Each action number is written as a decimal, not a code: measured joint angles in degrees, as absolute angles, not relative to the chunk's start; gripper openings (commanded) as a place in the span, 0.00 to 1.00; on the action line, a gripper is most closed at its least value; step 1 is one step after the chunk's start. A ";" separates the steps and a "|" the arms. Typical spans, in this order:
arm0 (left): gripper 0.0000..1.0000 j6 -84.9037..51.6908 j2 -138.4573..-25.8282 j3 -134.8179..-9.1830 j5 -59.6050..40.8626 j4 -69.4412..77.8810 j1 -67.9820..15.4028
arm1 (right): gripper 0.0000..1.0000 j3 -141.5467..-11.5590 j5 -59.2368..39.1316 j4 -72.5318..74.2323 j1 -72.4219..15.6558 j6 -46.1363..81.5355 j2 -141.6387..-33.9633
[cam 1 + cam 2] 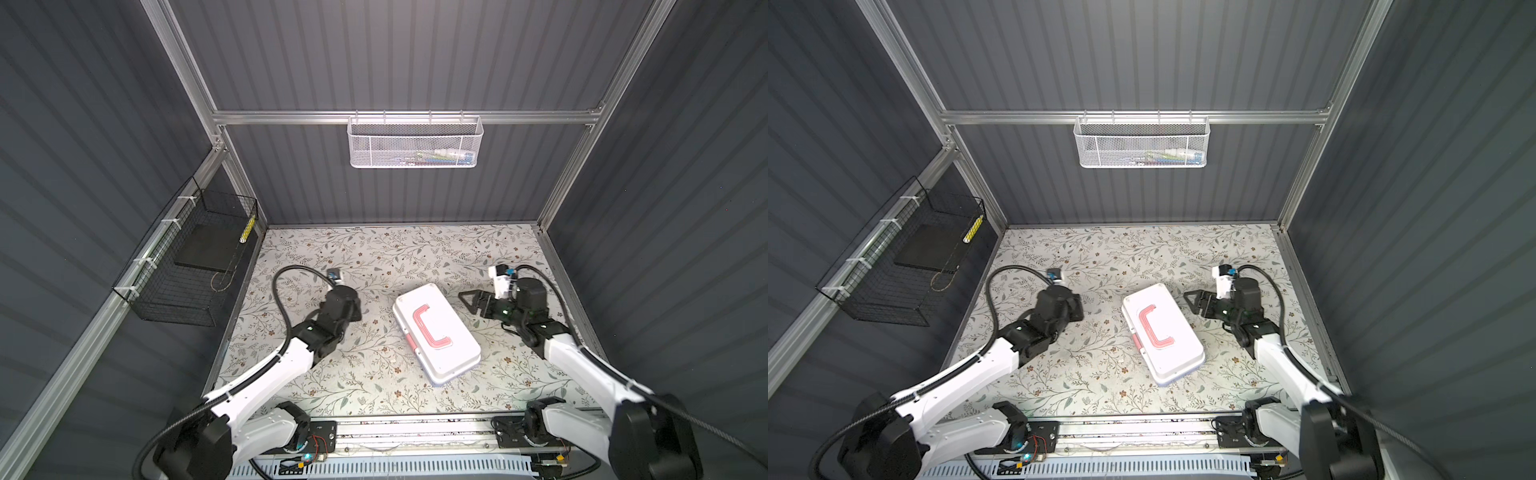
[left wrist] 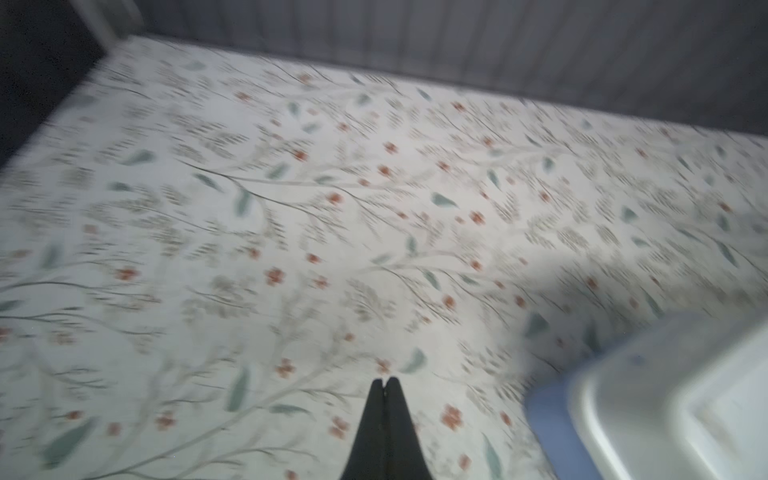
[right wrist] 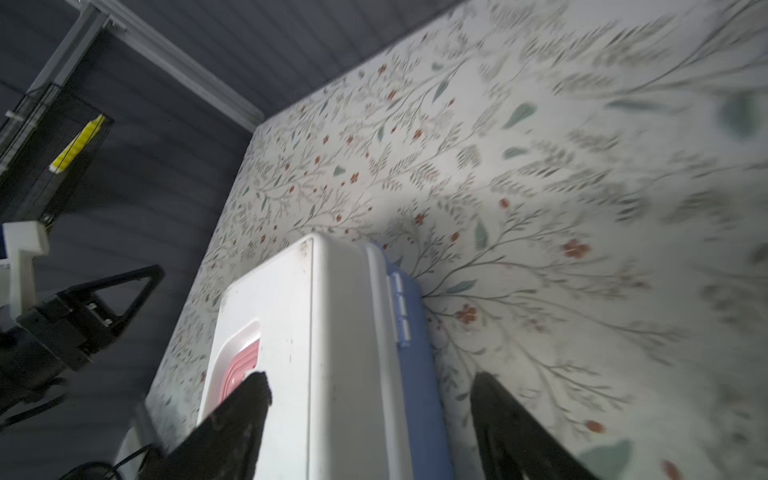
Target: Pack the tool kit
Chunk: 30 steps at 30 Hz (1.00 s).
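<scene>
Your left gripper [image 2: 385, 382] shows clenched only in its wrist view; right gripper [image 3: 370, 380] is released. Kit [image 1: 436, 332] lies mid-table [image 1: 374, 257], long axis 11-to-5 o'clock, latch [image 1: 409, 341] facing 8 o'clock.

Left arm [image 1: 270, 365] and right arm [image 1: 582, 365]: white link shells, black joint housings. A black corrugated conduit [image 1: 277, 291] runs outside each arm. Black base plates [image 1: 322, 434] sit on the base rail [image 1: 415, 432], with red wires [image 1: 318, 444] at the left plate. Farthest from the rail, the left end effector [image 2: 385, 384] and the right end effector [image 1: 462, 295] have black tapered fingers.
</scene>
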<state>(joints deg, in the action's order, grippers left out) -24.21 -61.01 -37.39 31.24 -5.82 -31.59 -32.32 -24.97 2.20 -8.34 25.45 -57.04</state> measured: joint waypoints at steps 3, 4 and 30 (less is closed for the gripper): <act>0.14 -20.45 -60.55 -35.46 36.05 -4.14 -24.71 | 0.86 -34.28 -16.01 -3.99 -5.41 23.03 -47.13; 0.17 -19.40 -61.43 -35.11 37.15 -3.55 -22.44 | 0.89 -34.37 -12.97 -5.23 -4.32 22.44 -44.27; 1.00 -1.54 -92.44 -20.84 31.57 51.40 -9.56 | 0.99 -13.89 6.17 46.35 2.83 5.30 -76.05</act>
